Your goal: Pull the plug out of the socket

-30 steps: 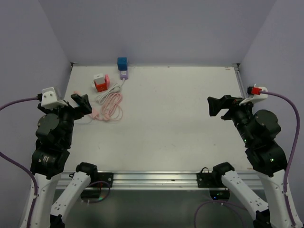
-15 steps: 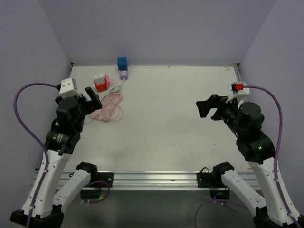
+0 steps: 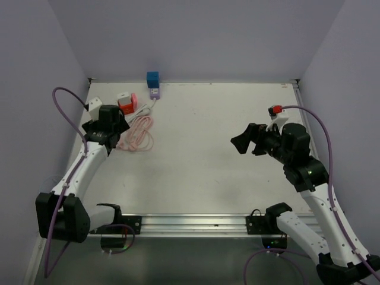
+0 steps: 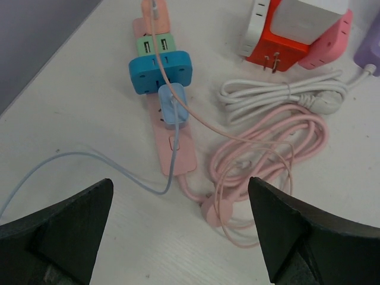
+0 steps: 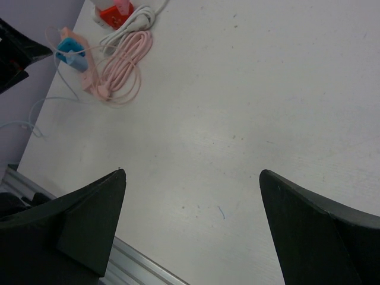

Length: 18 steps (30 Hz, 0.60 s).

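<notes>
While the left claw (image 4: 181,237) hovers wide over the socket strip (image 4: 178,155), the right claw (image 5: 196,228) gapes, angled downward.

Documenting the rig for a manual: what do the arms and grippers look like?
Left arm and right arm: white links, black joints. Left gripper and right gripper: black wedge-shaped fingers. Purple cable to each wrist; red connector on the right.

Blue block (image 3: 153,79) at far bench (image 3: 237,107) edge, purple adapter (image 3: 155,92) just beside it. Coiled white cable (image 4: 279,98) lies beside a red-and-pink cube (image 4: 285,50)
</notes>
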Motion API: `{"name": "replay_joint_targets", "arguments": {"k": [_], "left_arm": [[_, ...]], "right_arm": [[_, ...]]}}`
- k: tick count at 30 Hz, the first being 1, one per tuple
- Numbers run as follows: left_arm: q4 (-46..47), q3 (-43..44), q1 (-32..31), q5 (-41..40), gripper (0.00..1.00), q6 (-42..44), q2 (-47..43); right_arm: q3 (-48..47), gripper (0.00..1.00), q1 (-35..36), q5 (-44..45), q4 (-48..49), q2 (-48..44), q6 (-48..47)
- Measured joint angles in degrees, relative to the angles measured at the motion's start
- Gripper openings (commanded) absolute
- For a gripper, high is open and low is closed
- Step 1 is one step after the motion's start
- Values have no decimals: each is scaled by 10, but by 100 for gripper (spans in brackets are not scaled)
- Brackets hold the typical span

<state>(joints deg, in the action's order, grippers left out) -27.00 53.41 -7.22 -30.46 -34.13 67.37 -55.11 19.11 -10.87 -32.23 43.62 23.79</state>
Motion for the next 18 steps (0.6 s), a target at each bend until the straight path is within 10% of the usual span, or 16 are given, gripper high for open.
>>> {"name": "replay_joint_targets", "arguments": {"k": [18], "left_arm": [[93, 57, 65, -37, 100, -93, 266]], "right_arm": [[22, 99, 0, -54, 5, 4, -23]]}}
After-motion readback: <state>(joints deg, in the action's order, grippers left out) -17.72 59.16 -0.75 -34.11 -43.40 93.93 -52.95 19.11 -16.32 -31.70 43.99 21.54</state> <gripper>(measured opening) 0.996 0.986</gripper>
